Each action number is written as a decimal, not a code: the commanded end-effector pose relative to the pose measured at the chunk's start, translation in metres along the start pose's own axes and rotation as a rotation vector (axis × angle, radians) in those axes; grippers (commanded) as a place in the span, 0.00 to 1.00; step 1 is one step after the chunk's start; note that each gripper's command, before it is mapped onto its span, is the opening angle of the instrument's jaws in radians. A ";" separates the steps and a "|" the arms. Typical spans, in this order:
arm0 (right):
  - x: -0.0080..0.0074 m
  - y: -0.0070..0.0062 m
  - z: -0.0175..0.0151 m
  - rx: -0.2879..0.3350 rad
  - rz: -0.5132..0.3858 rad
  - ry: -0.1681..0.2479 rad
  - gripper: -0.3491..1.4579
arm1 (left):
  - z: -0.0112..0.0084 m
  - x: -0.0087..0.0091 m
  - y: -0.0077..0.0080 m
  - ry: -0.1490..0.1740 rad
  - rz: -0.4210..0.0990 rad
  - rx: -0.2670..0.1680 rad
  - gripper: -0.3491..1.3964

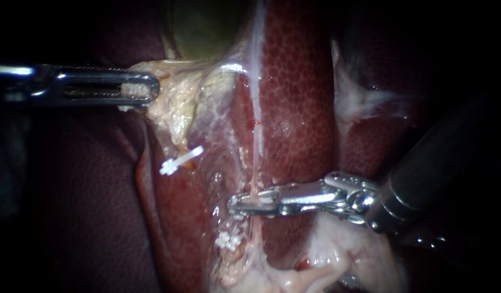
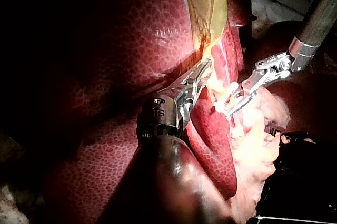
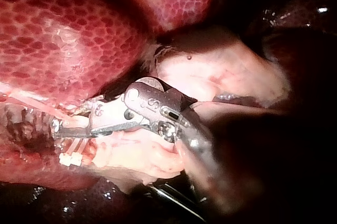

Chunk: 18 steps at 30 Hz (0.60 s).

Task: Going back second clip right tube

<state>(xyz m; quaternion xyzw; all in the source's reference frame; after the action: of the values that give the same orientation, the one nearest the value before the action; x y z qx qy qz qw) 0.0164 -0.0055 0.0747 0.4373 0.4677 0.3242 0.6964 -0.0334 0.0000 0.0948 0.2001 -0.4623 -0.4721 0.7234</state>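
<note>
Your right tool (image 1: 234, 206) has its jaws still closed on the right tube (image 1: 255, 157), which runs up-down across them, so open them, then back out rightward along the shaft; left tool (image 1: 149, 89) clamps pale tissue (image 1: 174, 103)

Instruments: 2, the left instrument (image 1: 150, 89) and the right instrument (image 1: 231, 205). White clips: 3 can be seen, an upper clip (image 1: 180, 160) and a lower pair (image 1: 229, 239) (only the lower pair shows in the right wrist view). Tubes: 1 pale tube (image 1: 256, 108) can be traced; any others are too buried in pale tissue to count. Liver (image 1: 299, 108): 1. Gallbladder (image 1: 201, 27): 1.
</note>
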 end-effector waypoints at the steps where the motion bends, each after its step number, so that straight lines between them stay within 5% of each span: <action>1: 0.0000 0.0000 0.0000 0.001 0.000 -0.001 0.00 | 0.0000 0.0000 0.0000 0.000 0.000 0.000 0.08; 7: 0.0000 -0.0002 0.0001 0.012 0.011 -0.008 0.00 | 0.0000 0.0000 0.0000 0.000 0.000 0.000 0.08; 11: 0.0003 -0.0004 0.0005 0.018 -0.083 0.007 0.39 | 0.0000 0.0001 0.0000 0.000 0.001 0.000 0.08; 18: 0.0021 0.0000 -0.0002 -0.065 -0.222 0.062 0.52 | 0.0000 0.0002 0.0000 -0.001 0.001 -0.001 0.08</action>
<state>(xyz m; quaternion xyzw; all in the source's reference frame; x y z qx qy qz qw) 0.0168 -0.0035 0.0740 0.3467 0.5263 0.2673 0.7289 -0.0334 -0.0001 0.0949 0.1997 -0.4626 -0.4718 0.7235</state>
